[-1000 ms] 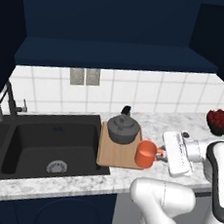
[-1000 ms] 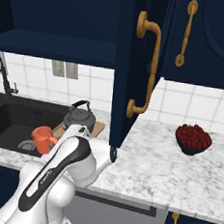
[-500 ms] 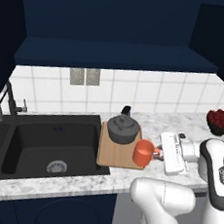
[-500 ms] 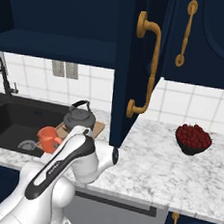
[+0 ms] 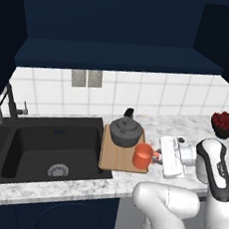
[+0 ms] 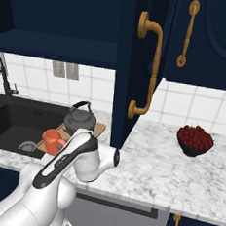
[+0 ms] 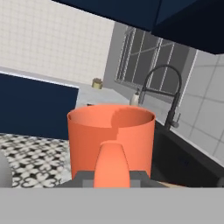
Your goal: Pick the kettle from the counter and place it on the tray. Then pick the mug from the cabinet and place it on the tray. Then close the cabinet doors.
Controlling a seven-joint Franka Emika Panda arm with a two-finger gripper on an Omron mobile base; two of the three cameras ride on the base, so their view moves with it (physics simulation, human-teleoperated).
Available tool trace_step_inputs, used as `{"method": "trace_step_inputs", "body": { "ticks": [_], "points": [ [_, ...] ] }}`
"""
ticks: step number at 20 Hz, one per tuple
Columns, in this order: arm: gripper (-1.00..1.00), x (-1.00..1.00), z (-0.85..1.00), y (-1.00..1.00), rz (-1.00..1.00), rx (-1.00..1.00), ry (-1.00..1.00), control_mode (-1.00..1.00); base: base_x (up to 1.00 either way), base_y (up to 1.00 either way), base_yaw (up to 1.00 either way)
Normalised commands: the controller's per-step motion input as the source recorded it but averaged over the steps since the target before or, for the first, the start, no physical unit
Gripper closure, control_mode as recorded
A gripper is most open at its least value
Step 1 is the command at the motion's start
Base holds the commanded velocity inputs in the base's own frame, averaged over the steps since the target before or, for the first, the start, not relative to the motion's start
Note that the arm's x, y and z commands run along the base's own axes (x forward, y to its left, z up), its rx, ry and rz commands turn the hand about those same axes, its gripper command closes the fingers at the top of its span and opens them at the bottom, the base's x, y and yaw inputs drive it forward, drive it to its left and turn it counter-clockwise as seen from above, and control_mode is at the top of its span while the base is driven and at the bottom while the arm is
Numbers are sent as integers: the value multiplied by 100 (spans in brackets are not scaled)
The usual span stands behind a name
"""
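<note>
Clamped on the loop handle of the mug (image 5: 142,156), the gripper (image 5: 157,155) has its jaws drawn tight, and the mug rides upright straight ahead of it. From the hand view the mug (image 7: 111,140) is a plain orange-red cylinder, open mouth up, with the handle facing the camera and running down between the two dark finger tips.

In the left base view the mug hangs over the near right corner of the tray (image 5: 113,156), a light-brown wooden board lying ahead of the gripper on the counter (image 5: 200,128). Whether the mug's base touches the board or floats just above it cannot be told. Beyond the mug on the same board sits the kettle (image 5: 125,131), squat, round and dark grey, with an upright black handle.

From the right base view the mug (image 6: 52,140) and kettle (image 6: 80,119) show past the white arm, which hides the gripper itself and most of the tray. An open navy cabinet door (image 6: 139,59) with a gold handle stands to the gripper's right, its top cut off by the frame.
</note>
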Motion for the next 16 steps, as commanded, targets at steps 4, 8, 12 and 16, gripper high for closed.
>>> {"method": "trace_step_inputs", "body": {
  "ticks": [4, 8, 12, 16],
  "points": [
    [100, 26, -18, 0, 0, 0, 0, -100, 0, 0, 0],
    [100, 24, -19, 0, 0, 0, 0, -100, 0, 0, 0],
    [100, 20, -22, 0, 0, 0, 0, -100, 0, 0, 0],
    [100, 15, -22, 0, 0, 0, 0, -100, 0, 0, 0]
  ]
}}
